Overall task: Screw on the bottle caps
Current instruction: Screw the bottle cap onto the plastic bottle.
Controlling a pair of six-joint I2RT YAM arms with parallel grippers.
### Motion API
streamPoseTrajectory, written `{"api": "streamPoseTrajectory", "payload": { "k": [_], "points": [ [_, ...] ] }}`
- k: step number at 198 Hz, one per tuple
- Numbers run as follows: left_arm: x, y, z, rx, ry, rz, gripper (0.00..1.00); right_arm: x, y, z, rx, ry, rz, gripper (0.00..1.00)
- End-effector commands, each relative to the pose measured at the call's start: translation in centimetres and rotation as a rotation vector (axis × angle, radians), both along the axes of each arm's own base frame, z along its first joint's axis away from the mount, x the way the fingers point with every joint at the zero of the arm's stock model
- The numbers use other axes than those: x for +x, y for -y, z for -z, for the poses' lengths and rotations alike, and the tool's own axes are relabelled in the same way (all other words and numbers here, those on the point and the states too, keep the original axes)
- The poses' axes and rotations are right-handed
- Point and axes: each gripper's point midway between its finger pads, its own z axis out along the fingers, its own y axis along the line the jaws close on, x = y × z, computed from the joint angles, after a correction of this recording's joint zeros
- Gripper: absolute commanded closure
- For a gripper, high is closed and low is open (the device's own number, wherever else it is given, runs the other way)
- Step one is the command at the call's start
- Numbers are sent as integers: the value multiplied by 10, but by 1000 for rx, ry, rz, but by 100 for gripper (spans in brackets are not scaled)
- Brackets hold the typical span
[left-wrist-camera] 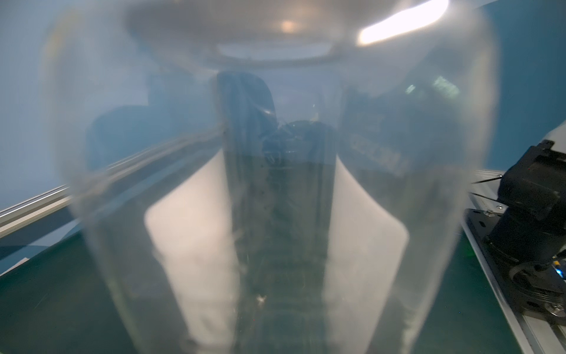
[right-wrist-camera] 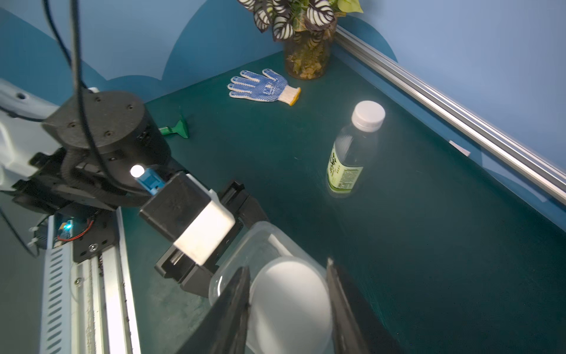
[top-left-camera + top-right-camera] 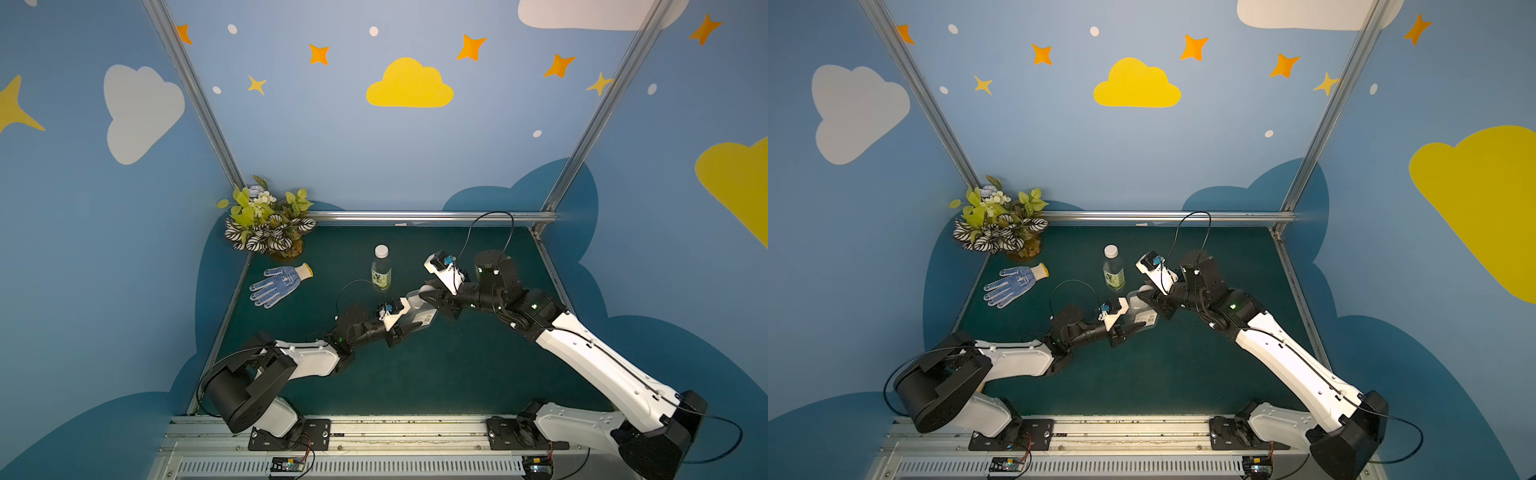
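A slim bottle point(image 3: 381, 272) with its white cap point(image 3: 381, 251) on stands upright on the worktop point(image 3: 415, 374), beyond the left jaws and apart from them. The left jaws grip the body of the squat bottle point(image 3: 419, 308). Just to their right, the right jaws pinch the second cap point(image 2: 291, 294) at that bottle's top.

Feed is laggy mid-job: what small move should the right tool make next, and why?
Probably twist the right tool to start threading: it is shut on the white cap sitting over the mouth of the squat bottle, and the left tool grips that bottle. The slim bottle is already capped.
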Motion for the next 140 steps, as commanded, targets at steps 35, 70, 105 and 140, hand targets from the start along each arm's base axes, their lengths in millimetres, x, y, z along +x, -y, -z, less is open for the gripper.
{"api": "streamPoseTrajectory", "payload": {
  "k": [35,70,105,140],
  "points": [
    [2,-1,-42,-62,173,-52,76,20,26,9,-129,-25,321,47],
    [-2,-3,-31,-41,155,-48,76,23,38,-33,-68,-33,350,28],
    [-3,-4,-20,-23,129,-47,76,0,34,-77,45,-39,130,2],
    [-9,-2,-16,-22,110,-6,76,-26,42,-89,83,-26,-86,2]
  ]
}}
